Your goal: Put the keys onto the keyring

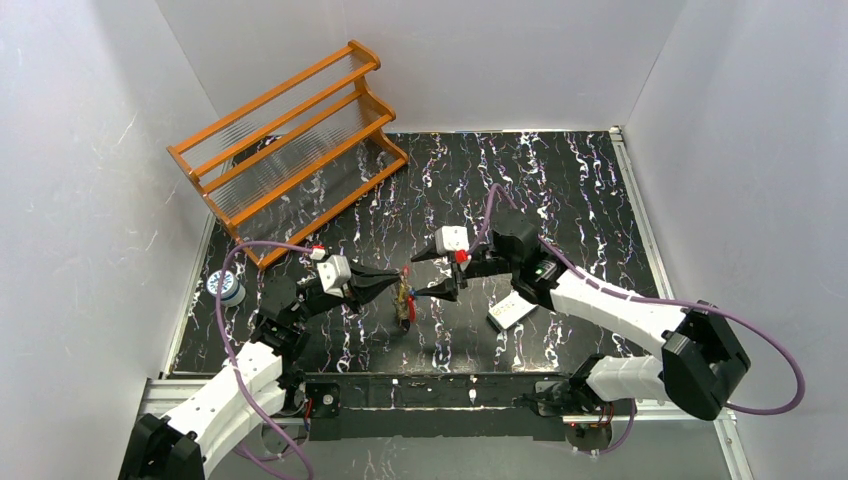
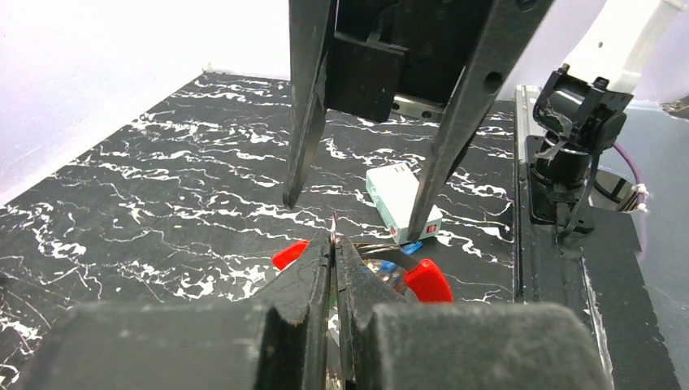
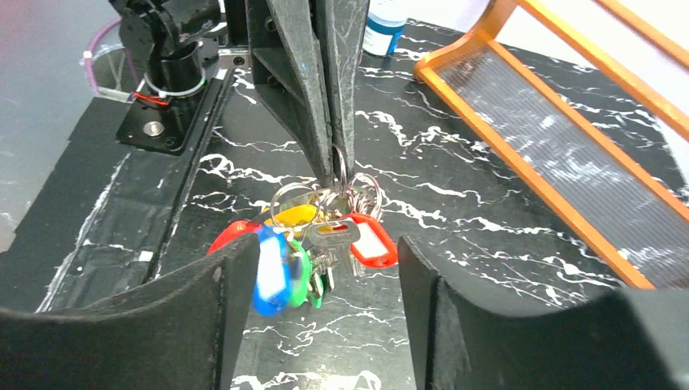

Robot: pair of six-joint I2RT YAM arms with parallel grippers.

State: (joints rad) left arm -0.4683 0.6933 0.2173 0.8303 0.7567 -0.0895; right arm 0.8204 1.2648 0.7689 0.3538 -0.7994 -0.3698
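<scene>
- two tools meet mid-surface in the top view. the left tool [image 1: 392, 285] is pinched tight on the keyring [image 1: 404, 286], and the keys [image 1: 405, 306] hang in a bunch beneath it. the right tool [image 1: 416, 276] stands wide open just beside the bunch, holding nothing. a small white box [image 1: 510, 313] lies near on the surface [image 1: 580, 200], and an orange rack [image 1: 290, 150] stands well apart at the back.
- left wrist view: the left tool's fingers press together on thin wire that pokes up between them. the grip is only a sliver of ring, so a sideways tug from the other arm could pull it free and drop the whole bunch.
- right wrist view: red, blue, green and yellow heads crowd between the right tool's spread fingers, and several small wire loops overlap above them. i cannot tell whether every key is threaded.
- risks, as i judge them: closing now could catch two heads at once, or a loop instead of a key, because the bunch is so dense. the tools' tips are also close enough to collide if the right one pushes further in.
</scene>
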